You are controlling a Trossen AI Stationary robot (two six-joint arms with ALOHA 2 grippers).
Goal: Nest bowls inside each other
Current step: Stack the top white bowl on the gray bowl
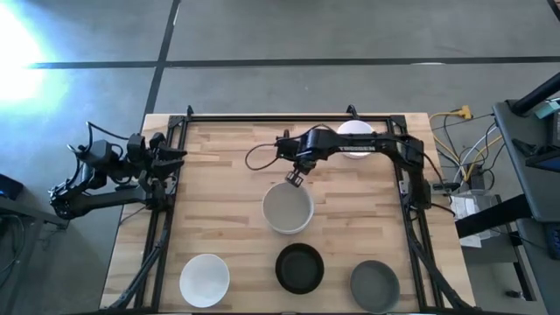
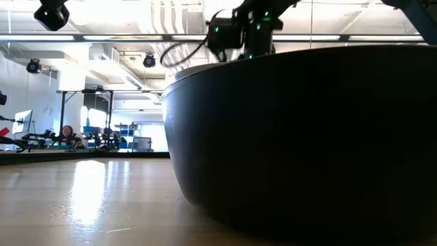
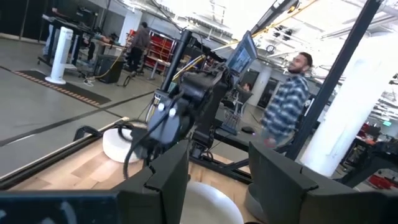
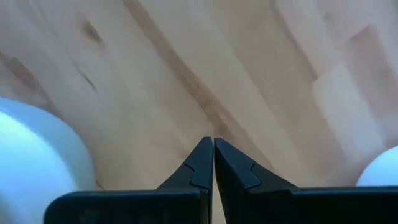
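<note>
The right end effector (image 1: 296, 178), fingers pressed together on nothing, hovers just beyond the beige-grey bowl (image 1: 288, 208); seemingly between placements, it next needs another bowl.

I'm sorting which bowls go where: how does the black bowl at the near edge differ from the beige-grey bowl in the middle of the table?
The round black bowl is dark inside and out, while the round beige-grey bowl is pale with a lighter rim. The black bowl looks slightly smaller across than the beige-grey one. The right pincer hovers by the beige-grey bowl's far rim; nothing is near the black one. Both sit upright and open on the wooden table.
</note>
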